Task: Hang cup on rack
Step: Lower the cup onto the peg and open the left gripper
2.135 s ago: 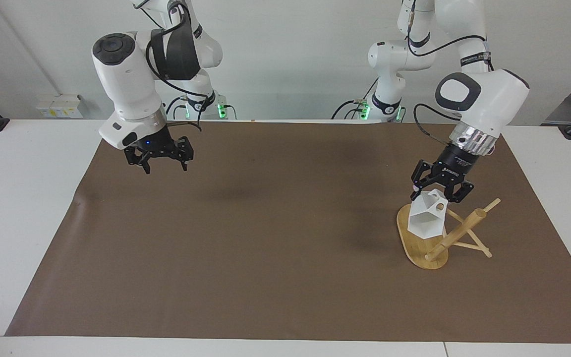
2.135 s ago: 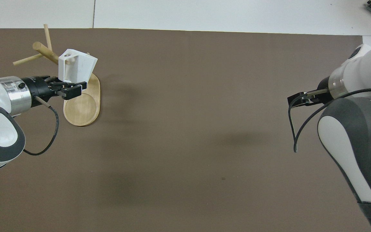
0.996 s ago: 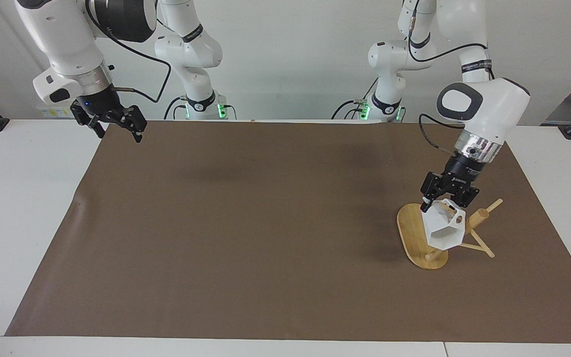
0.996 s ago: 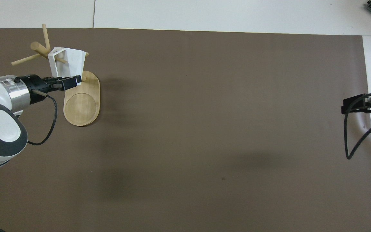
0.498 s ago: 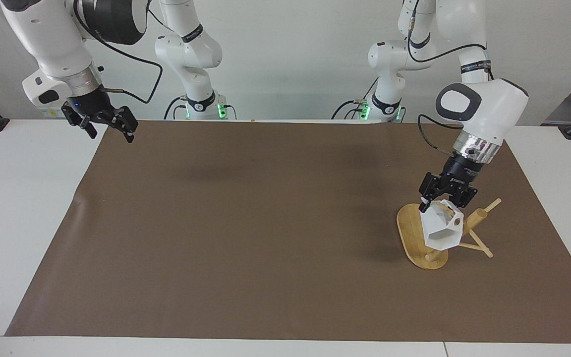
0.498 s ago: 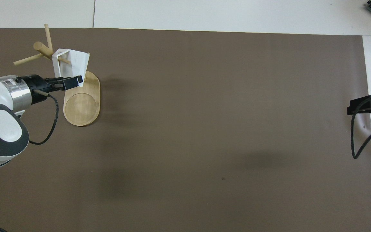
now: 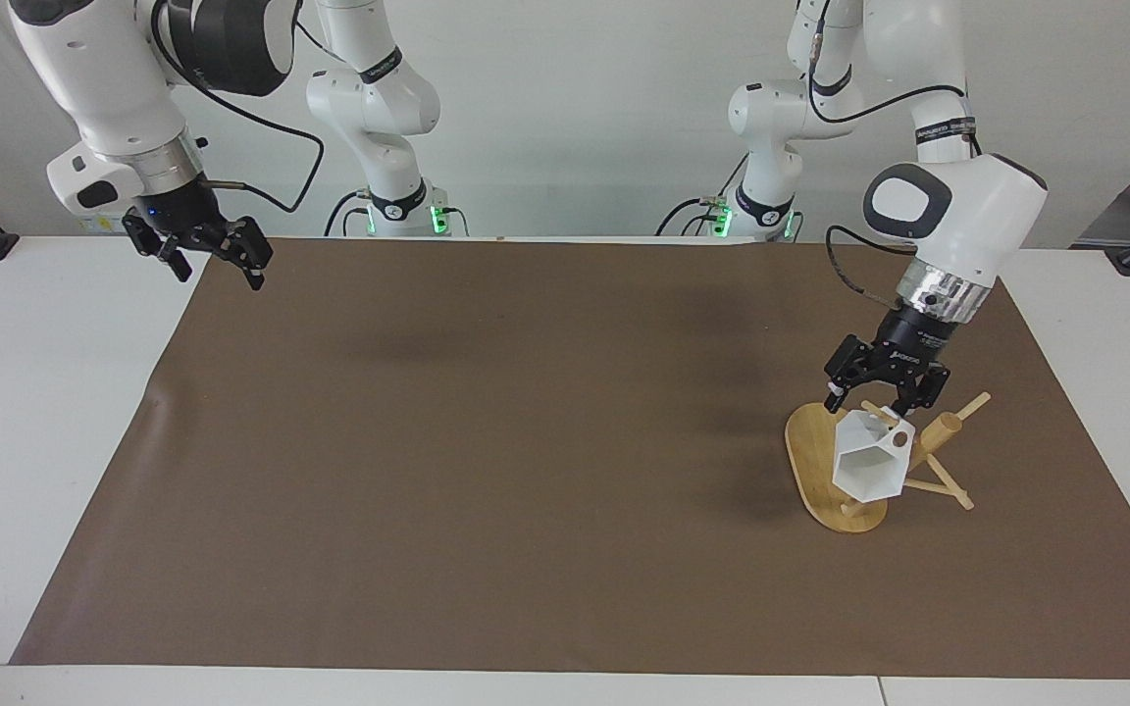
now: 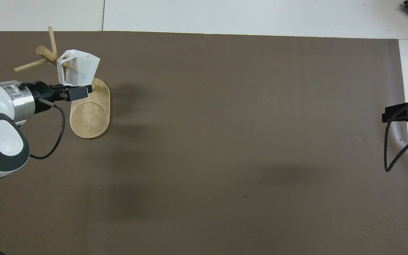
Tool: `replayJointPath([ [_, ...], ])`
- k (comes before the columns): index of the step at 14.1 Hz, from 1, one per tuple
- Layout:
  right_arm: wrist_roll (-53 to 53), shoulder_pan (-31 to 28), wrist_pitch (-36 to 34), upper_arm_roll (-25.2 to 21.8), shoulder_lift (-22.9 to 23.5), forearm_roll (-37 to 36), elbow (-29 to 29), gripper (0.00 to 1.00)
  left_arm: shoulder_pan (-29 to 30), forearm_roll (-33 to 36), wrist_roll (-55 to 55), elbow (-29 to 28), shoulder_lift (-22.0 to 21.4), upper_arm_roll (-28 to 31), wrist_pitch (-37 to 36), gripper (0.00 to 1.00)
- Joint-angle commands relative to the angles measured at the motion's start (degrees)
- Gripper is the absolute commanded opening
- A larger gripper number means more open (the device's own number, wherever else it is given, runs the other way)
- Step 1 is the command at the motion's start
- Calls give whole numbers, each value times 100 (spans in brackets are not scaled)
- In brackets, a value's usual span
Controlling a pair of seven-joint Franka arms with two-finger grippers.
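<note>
The white faceted cup point(image 7: 867, 467) hangs by its handle hole on a thin peg of the bamboo rack point(image 7: 940, 435), its open mouth tilted toward the facing camera. From overhead the cup point(image 8: 80, 67) sits over the end of the rack's oval base point(image 8: 90, 117) beside the post point(image 8: 46, 55). My left gripper point(image 7: 880, 397) is open just above the cup's handle, its fingers apart from the cup; overhead, the left gripper point(image 8: 83, 90) shows over the base. My right gripper point(image 7: 217, 267) waits open, raised over the mat's edge at the right arm's end.
A brown mat point(image 7: 526, 441) covers most of the white table point(image 7: 35, 412). The rack's other pegs point(image 7: 967, 404) stick out sideways toward the left arm's end. The right gripper point(image 8: 387, 115) and its looping cable point(image 8: 388, 156) hang over the mat's edge.
The left gripper has opened and let go of the cup, which has dropped a little and tipped on the peg. The right arm has moved up and outward.
</note>
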Motion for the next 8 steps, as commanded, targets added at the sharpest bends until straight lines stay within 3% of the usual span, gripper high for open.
replayJointPath([
  [1,-36,-3,168,106,-139,132,-169,100,25,469,474,367,-43,26,-964,100],
  [3,-79,6,159,115,-130,132,-160,100,42,830,1186,657,-43,26,-1739,100],
  [8,-79,-11,168,37,-130,132,-160,100,-55,1235,2863,773,-288,-26,-2241,100],
])
